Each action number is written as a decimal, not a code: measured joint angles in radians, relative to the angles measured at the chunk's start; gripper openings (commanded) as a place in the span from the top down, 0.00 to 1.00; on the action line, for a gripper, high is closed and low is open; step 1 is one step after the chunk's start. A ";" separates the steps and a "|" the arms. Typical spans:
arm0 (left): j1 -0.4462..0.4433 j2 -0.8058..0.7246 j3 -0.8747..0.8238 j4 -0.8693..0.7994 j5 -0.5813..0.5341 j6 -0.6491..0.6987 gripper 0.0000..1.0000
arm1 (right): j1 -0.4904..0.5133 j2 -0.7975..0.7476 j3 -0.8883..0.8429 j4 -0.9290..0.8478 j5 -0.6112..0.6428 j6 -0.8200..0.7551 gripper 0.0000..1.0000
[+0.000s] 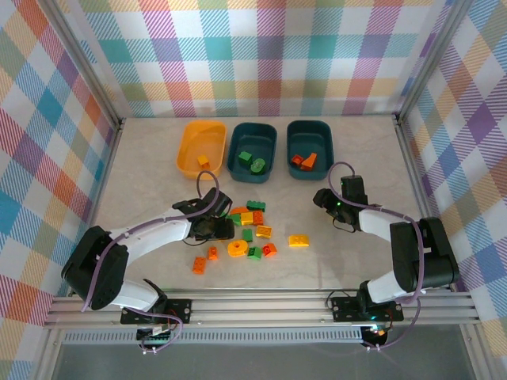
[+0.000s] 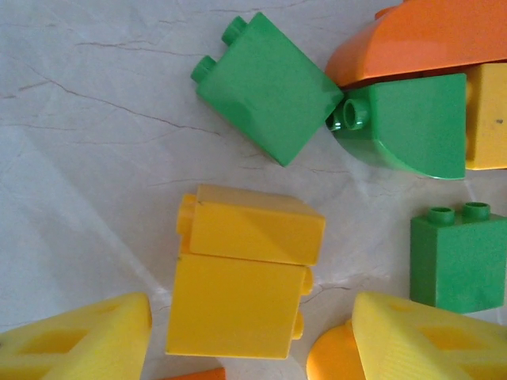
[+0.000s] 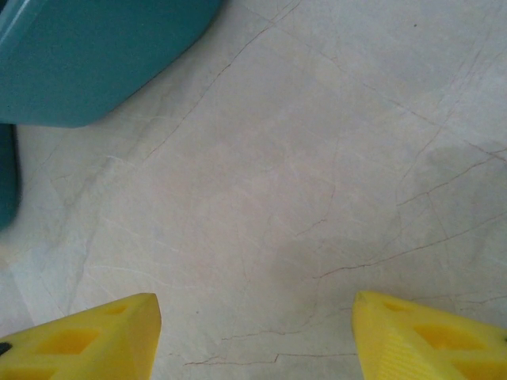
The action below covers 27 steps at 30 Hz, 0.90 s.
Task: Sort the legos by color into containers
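Loose legos [image 1: 247,228] in yellow, green and orange-red lie scattered mid-table. My left gripper [image 1: 224,228] is down at the left side of that pile. In the left wrist view it [image 2: 253,348] is open, and a yellow two-brick stack [image 2: 242,273] lies between its yellow fingertips [image 2: 75,340], clear of both. Green bricks [image 2: 269,87] and an orange piece [image 2: 428,36] lie beyond. The yellow-orange tub [image 1: 190,150] and two dark teal tubs [image 1: 269,150] [image 1: 326,142] stand at the back. My right gripper [image 1: 323,198] is open over bare table [image 3: 253,348], with a teal tub [image 3: 95,55] ahead.
The yellow-orange tub holds a yellow brick [image 1: 203,161], the middle teal tub green bricks [image 1: 250,161], and the right teal tub orange-red bricks [image 1: 303,161]. A yellow brick [image 1: 299,240] lies apart at the right. Checked walls enclose the table on three sides.
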 measured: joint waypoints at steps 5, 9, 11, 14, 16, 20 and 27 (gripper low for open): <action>0.000 0.039 0.000 0.006 0.005 0.002 0.44 | 0.000 0.000 0.000 0.000 0.000 0.000 0.35; 0.000 0.065 0.000 0.004 -0.002 0.005 0.57 | 0.000 0.000 0.000 0.000 0.000 0.000 0.35; 0.000 0.068 0.002 0.005 -0.006 0.005 0.65 | 0.000 0.000 0.000 0.000 0.000 0.000 0.35; 0.000 0.061 0.003 0.004 -0.011 0.005 0.70 | 0.000 0.000 0.000 0.000 0.000 0.000 0.35; 0.000 0.057 0.004 -0.006 -0.023 0.005 0.71 | 0.000 0.000 0.000 0.000 0.000 0.000 0.35; 0.000 0.013 0.042 -0.067 -0.029 0.010 0.73 | 0.000 0.000 0.000 0.000 0.000 0.000 0.35; 0.002 -0.090 0.211 -0.137 -0.059 0.048 0.73 | 0.000 0.000 0.000 0.000 -0.006 0.000 0.35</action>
